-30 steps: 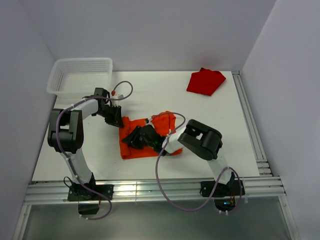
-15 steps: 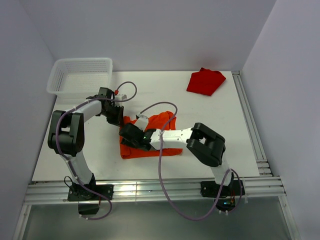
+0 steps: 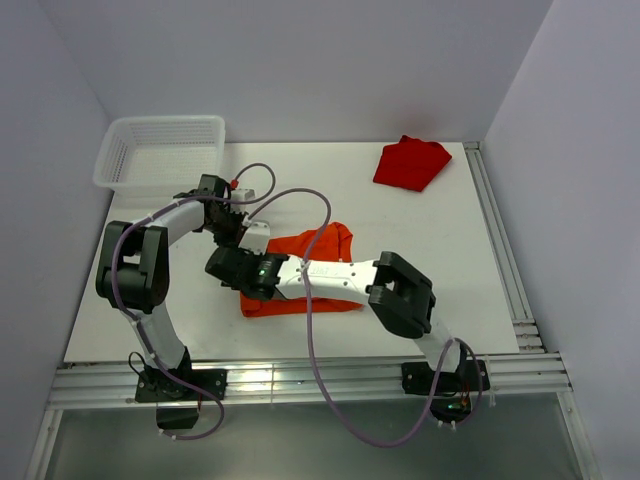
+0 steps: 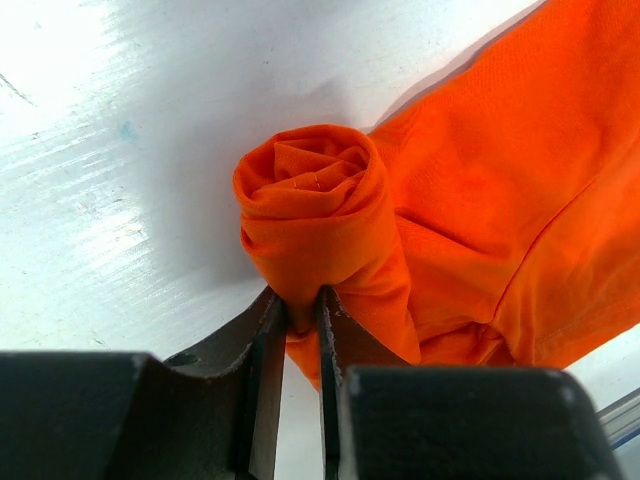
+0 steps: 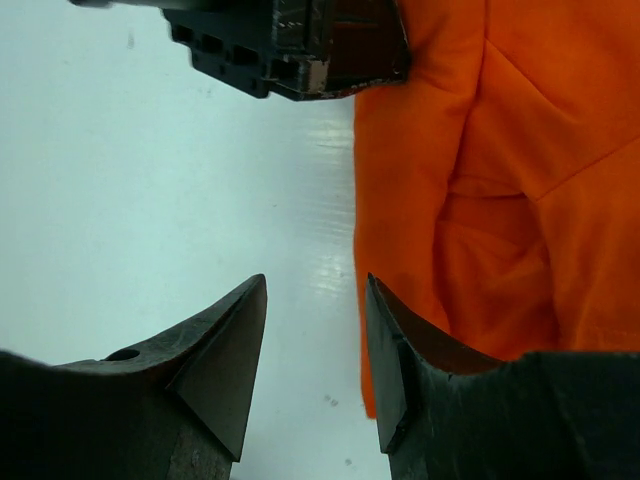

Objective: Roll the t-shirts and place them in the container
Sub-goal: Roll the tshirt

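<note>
The orange t-shirt point(image 3: 322, 244) lies flat mid-table, and its left end is wound into a tight roll point(image 4: 315, 205). My left gripper point(image 4: 298, 308) is shut on the cloth at the base of that roll, at the shirt's upper left corner point(image 3: 240, 238). My right gripper point(image 5: 315, 292) stands open over bare table just off the shirt's left edge point(image 5: 400, 230), with nothing between its fingers. Seen from above, the right gripper point(image 3: 218, 266) reaches left across the shirt and its arm hides the cloth's middle. The darker red t-shirt point(image 3: 410, 163) lies crumpled at the back right.
A white mesh basket point(image 3: 160, 150) stands at the back left corner, close behind the left arm. The left gripper's black body point(image 5: 290, 40) shows right behind the right gripper. Walls close in the table on three sides.
The right arm rose over the orange shirt, and its gripper has come off the shirt's left edge and stands wider. The left gripper kept its hold and barely shifted.
</note>
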`<action>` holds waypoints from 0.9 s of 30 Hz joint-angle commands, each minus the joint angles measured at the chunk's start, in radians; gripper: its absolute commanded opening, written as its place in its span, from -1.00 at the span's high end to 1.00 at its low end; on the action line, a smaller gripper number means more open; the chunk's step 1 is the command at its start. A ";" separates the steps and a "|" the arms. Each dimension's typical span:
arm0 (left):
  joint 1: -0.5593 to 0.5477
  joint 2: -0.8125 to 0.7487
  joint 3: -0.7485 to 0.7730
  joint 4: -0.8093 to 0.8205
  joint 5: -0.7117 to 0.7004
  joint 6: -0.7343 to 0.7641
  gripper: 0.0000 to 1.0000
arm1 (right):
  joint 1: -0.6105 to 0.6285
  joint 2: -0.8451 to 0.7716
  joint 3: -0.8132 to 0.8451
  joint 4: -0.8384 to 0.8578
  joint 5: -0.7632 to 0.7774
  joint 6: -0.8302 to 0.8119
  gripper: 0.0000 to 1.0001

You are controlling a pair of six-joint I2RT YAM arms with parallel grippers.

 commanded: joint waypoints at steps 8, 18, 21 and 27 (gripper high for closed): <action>-0.011 -0.031 -0.004 0.030 -0.020 -0.004 0.56 | 0.004 0.135 0.113 -0.125 0.045 -0.036 -0.03; -0.012 -0.034 0.003 0.027 -0.018 0.002 0.26 | 0.009 0.192 0.144 -0.186 0.015 -0.025 -0.04; -0.012 -0.038 0.006 0.029 -0.015 0.004 0.13 | 0.010 0.222 0.185 -0.246 0.013 -0.020 -0.04; -0.012 -0.043 0.030 0.016 -0.014 0.012 -0.03 | 0.010 0.264 0.230 -0.324 -0.004 -0.004 -0.04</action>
